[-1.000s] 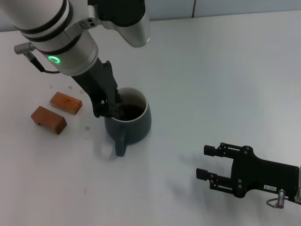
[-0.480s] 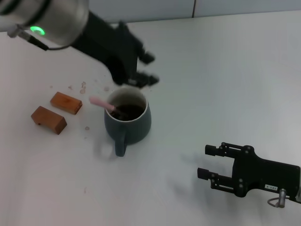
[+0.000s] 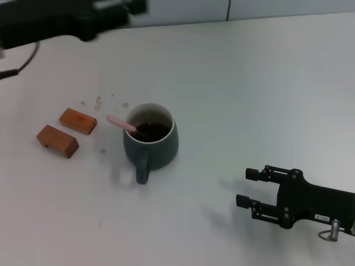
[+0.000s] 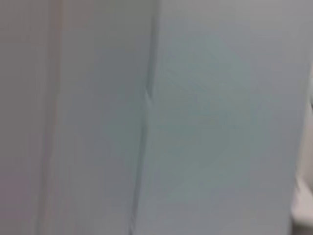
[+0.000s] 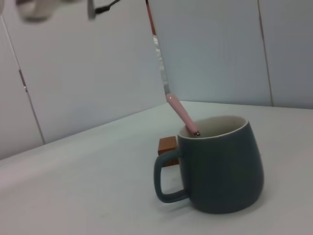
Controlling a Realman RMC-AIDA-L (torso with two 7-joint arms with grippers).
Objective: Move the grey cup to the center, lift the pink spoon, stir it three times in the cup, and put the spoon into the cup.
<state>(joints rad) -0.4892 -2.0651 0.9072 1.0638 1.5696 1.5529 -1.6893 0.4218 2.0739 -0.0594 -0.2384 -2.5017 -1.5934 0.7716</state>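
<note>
And the left arm is gone from the cup! A second ago the left gripper [image 3: 119, 6] was down in the grey cup [image 3: 151, 142]; now it has pulled right back to the far-left corner of the surface [image 3: 266, 88], streaking at the edge of view, and whether its jaws are spread or closed I cannot tell. It leaves the pink spoon [image 3: 121, 122] behind, bowl down in the dark liquid, handle leaning over the rim toward the two brown blocks [image 3: 66, 131]. The cup sits a little left of the surface's middle, handle toward the near edge. The right gripper [image 3: 250, 188] idles by the near-right corner, jaws released, holding nothing. Looks to me like the task is done.
</note>
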